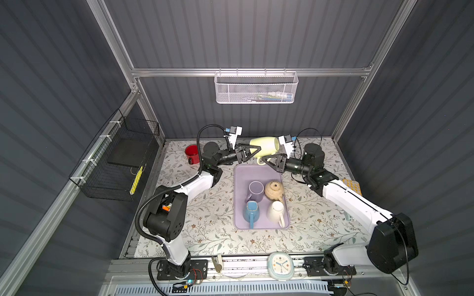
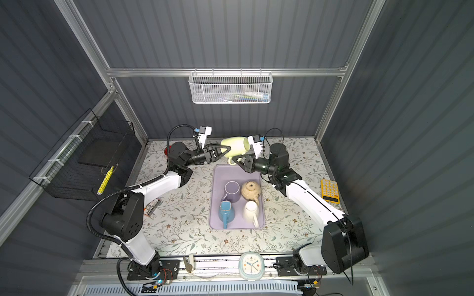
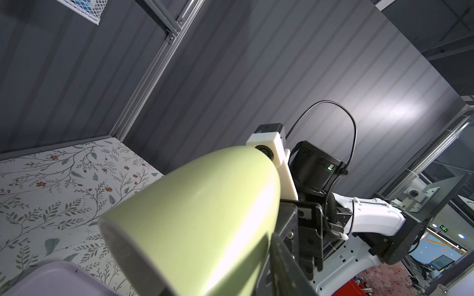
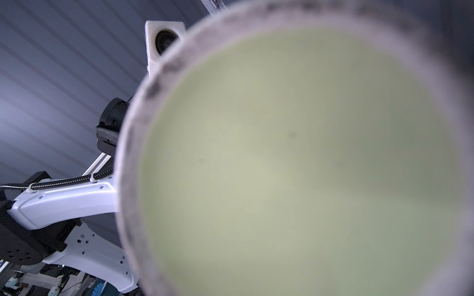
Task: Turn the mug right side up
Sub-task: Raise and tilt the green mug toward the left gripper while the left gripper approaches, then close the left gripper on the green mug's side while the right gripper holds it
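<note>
Left pincer [image 1: 257,150]: my fingers sit on either side of the pale green mug's wall, at its rim; I cannot tell whether they press on it.
Right pincer [image 1: 268,161]: clenched on the mug's handle [image 1: 260,161], which hangs down toward the lilac tray [image 1: 256,173].
Pale green mug: in the air, lying on its side, high above the table, between my two pincers.
Right wrist view: one round end of the mug [image 4: 295,166] fills it, blurred.
Inside the tray: lilac mug [image 1: 256,191] with its mouth up, speckled tan mug [image 1: 274,191], blue mug [image 1: 251,212], cream mug [image 1: 276,211].
Left of the tray, far side: red mug [image 1: 192,153].
Right of the tray: yellow calculator [image 2: 329,191].
Near side of the tray: clock [image 1: 280,265], on the front rail.
</note>
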